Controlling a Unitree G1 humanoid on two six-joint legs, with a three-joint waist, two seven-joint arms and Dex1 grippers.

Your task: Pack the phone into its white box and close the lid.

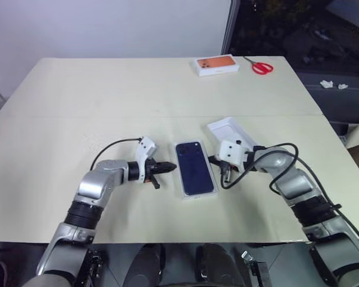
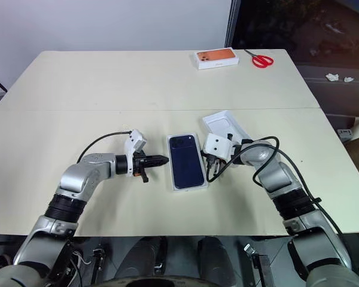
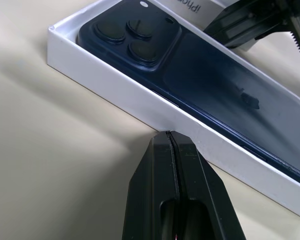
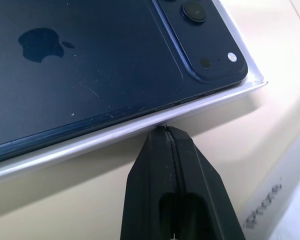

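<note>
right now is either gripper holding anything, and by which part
Nothing is held. Left gripper and right gripper are both shut empty, tips at opposite long sides of the white box containing the dark navy-blue phone.

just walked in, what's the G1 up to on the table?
The slim dark navy-blue phone already lies back-up in the shallow white box base. Both shut tools flank it: left tool at one long wall, right tool at the other. The white lid lies open-side up behind the right arm, not on yet.
</note>
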